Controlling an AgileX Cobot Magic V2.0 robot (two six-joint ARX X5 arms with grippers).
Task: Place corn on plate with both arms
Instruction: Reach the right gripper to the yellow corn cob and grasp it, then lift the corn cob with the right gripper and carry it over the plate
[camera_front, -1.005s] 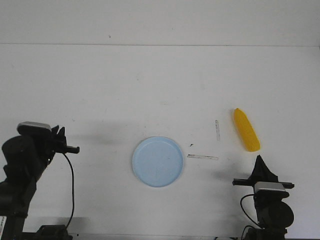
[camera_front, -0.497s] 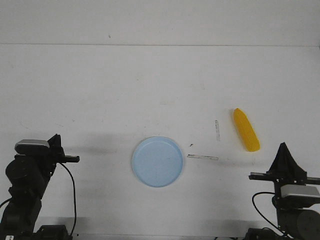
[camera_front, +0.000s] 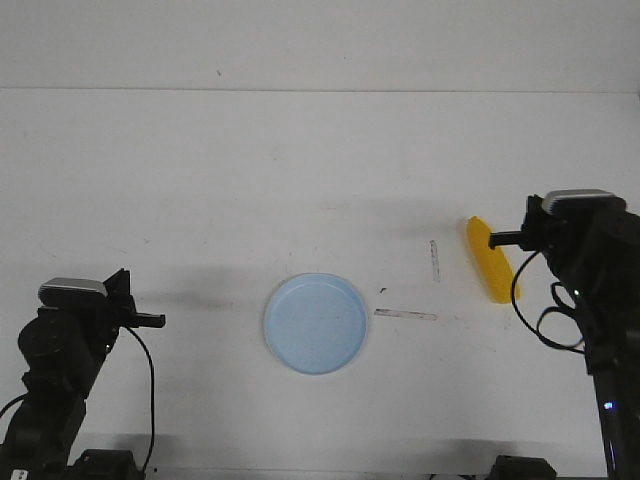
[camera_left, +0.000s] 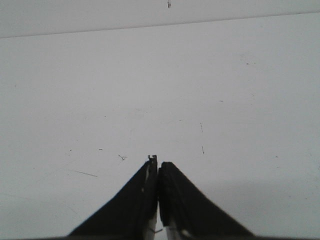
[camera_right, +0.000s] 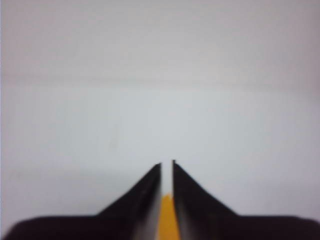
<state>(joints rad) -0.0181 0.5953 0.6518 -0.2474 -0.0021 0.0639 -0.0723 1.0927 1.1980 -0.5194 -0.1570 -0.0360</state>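
Note:
The yellow corn (camera_front: 492, 260) lies on the white table at the right, its narrow end pointing away from me. The pale blue plate (camera_front: 316, 323) lies empty at the middle front. My right gripper (camera_front: 529, 226) hangs raised just right of the corn, not touching it. In the right wrist view the right gripper (camera_right: 167, 164) shows a thin slit between its jaws, with a strip of corn (camera_right: 168, 220) behind it. My left gripper (camera_front: 121, 276) is low at the front left, far from the plate. In the left wrist view it (camera_left: 158, 160) is shut and empty.
Two short strips of clear tape (camera_front: 405, 314) (camera_front: 435, 260) lie on the table between the plate and the corn. The table's far edge (camera_front: 320, 90) runs across the back. Black cables hang under both arms.
My right arm has risen from the front right and swung up beside the corn. My left arm lowered earlier and has barely moved since. The corn and plate have not moved.

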